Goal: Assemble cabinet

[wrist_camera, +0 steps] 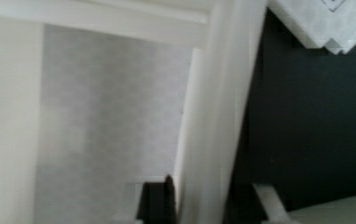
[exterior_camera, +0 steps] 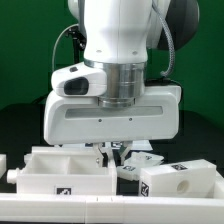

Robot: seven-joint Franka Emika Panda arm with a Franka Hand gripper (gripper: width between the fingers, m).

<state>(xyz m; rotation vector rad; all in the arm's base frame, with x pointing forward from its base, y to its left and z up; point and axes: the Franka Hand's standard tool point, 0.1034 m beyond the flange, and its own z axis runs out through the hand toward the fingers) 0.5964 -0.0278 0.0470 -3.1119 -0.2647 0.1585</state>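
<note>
The jaws straddled a wall of the open box (exterior_camera: 68, 170) — whether clenched on it, I could not tell. A block (exterior_camera: 182, 180) lay at their four o'clock.

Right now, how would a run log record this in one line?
end effector: astride open box wall | grip: unclear | tagged block: exterior view's right

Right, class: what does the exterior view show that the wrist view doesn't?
Only the exterior view: the robot arm, the green backdrop. Both: the wall of the open cabinet box standing between the fingers of the gripper, the open cabinet box on the black table.
</note>
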